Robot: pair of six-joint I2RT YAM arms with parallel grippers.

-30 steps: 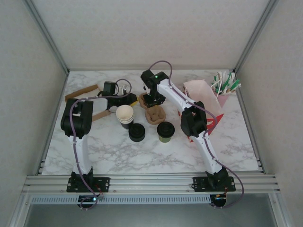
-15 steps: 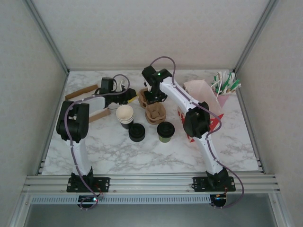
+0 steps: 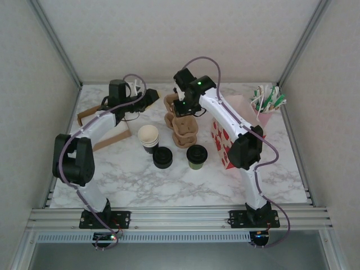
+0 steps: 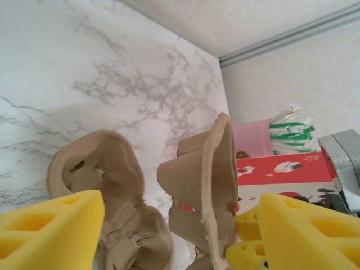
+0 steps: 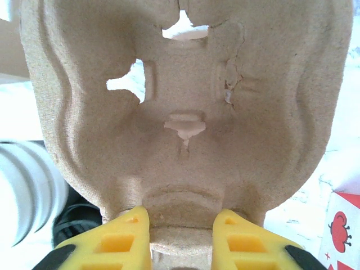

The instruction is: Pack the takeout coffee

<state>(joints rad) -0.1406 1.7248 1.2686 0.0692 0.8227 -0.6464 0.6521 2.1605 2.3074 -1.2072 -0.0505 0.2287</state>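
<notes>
Right gripper (image 5: 183, 225) clamps a pulp carrier (image 5: 185, 112) above the counter (image 3: 129, 180) near its far edge (coffee (image 3: 197, 156) stands mid-counter); left gripper (image 4: 174, 219) gapes wide beside the carrier.

Toward my arm bases from the takeout coffee (image 3: 197, 156), the tabletop (image 3: 169, 188) lies bare, so a gripper can pass freely there. Just left of the coffee stands a stack of black lids (image 3: 162, 158), leaving a narrow gap. Behind and left of the coffee are the lidless cups (image 3: 148, 138). Directly behind it the pulp carriers (image 3: 184, 134) block the way, one tilted up in my right gripper (image 5: 181, 233). Near its right stands the red-patterned bag (image 3: 220, 142).
</notes>
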